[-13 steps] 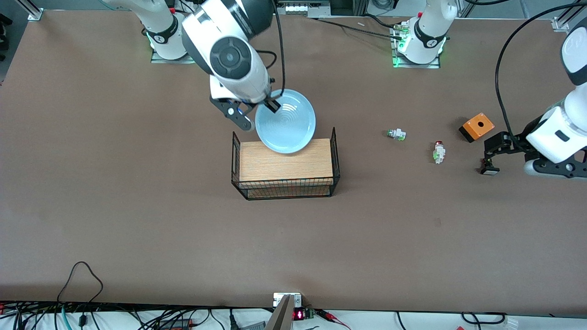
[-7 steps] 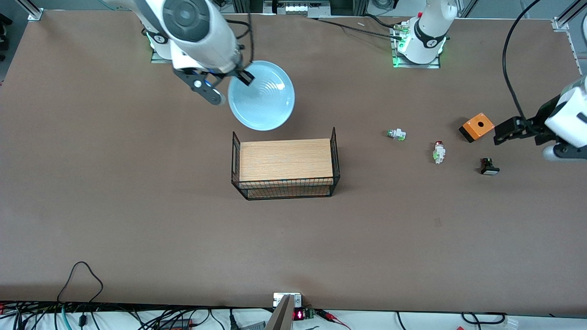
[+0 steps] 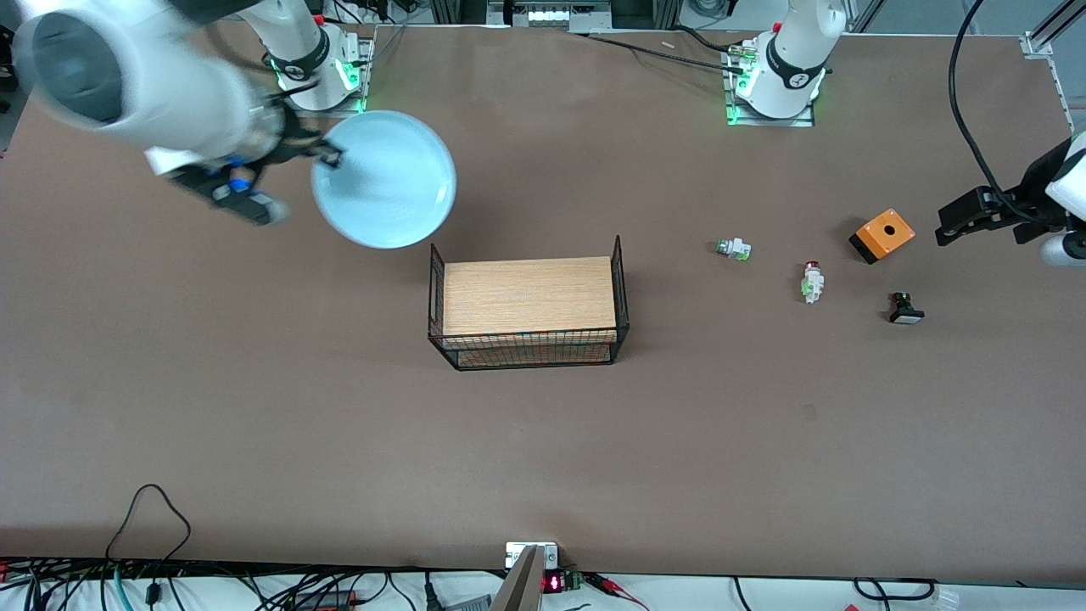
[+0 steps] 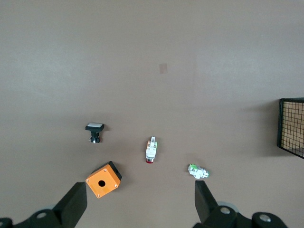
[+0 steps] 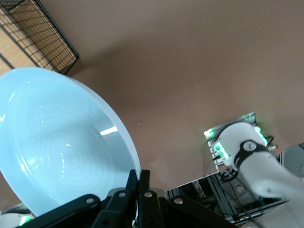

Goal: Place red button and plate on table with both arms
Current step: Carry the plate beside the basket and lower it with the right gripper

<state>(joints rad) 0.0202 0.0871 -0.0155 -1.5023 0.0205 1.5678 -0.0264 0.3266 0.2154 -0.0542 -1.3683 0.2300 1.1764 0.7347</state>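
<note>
The pale-blue plate hangs in the air, tilted, over bare table between the wire rack and the right arm's base. My right gripper is shut on its rim; in the right wrist view the fingers pinch the plate's edge. The red button lies on its side on the table, toward the left arm's end; it also shows in the left wrist view. My left gripper is open and empty, up over the table beside the orange box.
A wooden-topped black wire rack stands mid-table, its corner in the left wrist view. Near the red button lie a white-green part, an orange box and a black button.
My right arm has carried the plate off the rack top and on toward the right arm's end. My left gripper has drawn back from the black button toward the table's edge.
</note>
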